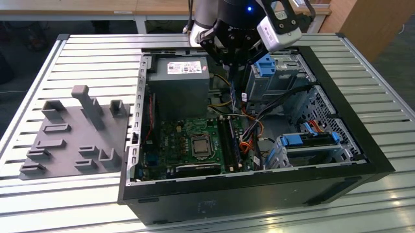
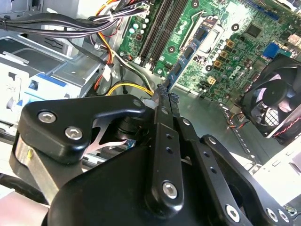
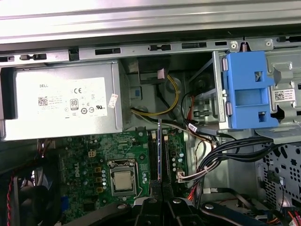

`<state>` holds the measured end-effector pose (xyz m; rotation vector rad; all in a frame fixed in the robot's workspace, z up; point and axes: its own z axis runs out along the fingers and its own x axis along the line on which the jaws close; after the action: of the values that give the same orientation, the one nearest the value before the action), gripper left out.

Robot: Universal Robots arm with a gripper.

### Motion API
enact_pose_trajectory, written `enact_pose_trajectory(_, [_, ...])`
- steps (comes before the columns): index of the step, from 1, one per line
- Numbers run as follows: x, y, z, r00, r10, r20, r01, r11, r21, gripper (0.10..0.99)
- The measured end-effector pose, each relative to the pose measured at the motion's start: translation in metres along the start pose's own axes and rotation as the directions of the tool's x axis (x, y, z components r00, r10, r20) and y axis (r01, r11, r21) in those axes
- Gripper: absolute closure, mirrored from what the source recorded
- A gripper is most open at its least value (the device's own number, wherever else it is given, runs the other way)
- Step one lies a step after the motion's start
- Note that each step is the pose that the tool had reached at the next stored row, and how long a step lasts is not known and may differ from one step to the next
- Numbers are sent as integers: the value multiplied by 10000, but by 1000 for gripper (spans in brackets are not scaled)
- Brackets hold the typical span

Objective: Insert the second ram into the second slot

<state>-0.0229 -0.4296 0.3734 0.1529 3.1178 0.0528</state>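
The slatted counter [image 1: 77,53] carries an open computer case [image 1: 259,194] lying on its side, so the motherboard [image 3: 89,155] faces up toward the arm. The hand [image 2: 162,94] hangs above the board, pinched narrow on the second ram [image 2: 183,61]. The stick is held edge-down and looks lined up lengthwise with the dark memory slots [image 2: 155,33]. By my judgement it is above them and not yet seated.

The gripper [image 2: 163,96] is mostly matte black: chunky linkage plates with rounded corners, pinned with shiny silver hex-socket screws [image 2: 73,133], 2 on the one plate. In the exterior view, the arm [image 1: 206,17] is a grey tube with a small blue light [image 1: 249,8] and a pale grey box [image 1: 280,26] on the wrist.
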Motion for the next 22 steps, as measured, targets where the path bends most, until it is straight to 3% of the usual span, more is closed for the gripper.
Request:
enact_pose_trajectory(9, [-1, -16, 24, 10000, -45, -1, 45, 10000, -1, 969])
enact_pose_trajectory(22, [-3, -92, 42, 10000, -57, -3, 57, 10000, -1, 969])
